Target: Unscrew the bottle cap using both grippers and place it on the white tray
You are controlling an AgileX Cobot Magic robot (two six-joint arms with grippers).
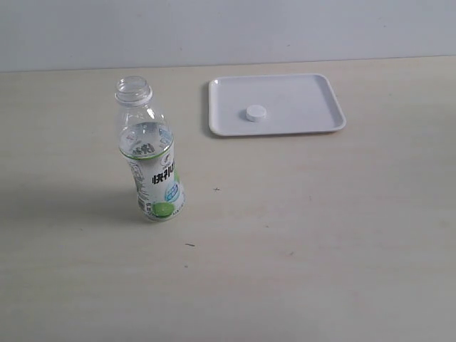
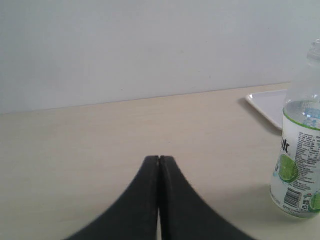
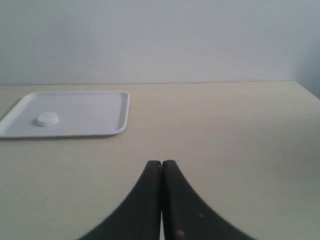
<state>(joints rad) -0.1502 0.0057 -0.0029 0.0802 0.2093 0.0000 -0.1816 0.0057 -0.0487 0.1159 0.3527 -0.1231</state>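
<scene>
The bottle stands upright on the table at the left of the exterior view, its threaded neck bare. It also shows at the edge of the left wrist view as the bottle. The bottle cap lies on the white tray at the back; the right wrist view shows the same bottle cap on the white tray. My left gripper is shut with nothing in it, well apart from the bottle. My right gripper is shut and empty, away from the tray. Neither gripper appears in the exterior view.
A pale wooden table runs back to a plain light wall. A corner of the white tray shows behind the bottle in the left wrist view.
</scene>
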